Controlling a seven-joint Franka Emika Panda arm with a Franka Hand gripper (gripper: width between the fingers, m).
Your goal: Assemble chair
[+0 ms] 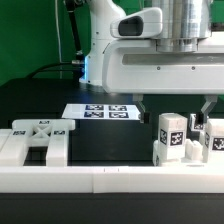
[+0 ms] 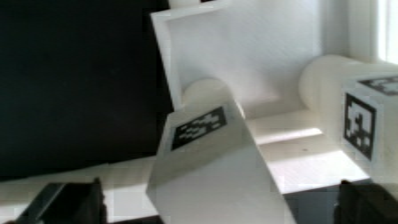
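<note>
Two legs of the chair look set in its seat already, as far as I can judge; its parts sit on the black desk [image 1: 100,145] behind the long white border wall [image 1: 100,185]. The flat cross-braced piece [image 1: 40,135] lies against the wall's exterior-view left stretch. A tagged block [image 1: 170,137] and a second block [image 1: 214,140] stand by its right stretch. The pincer [image 1: 176,110] hangs over the tagged block, spread wide and holding nothing.
</note>
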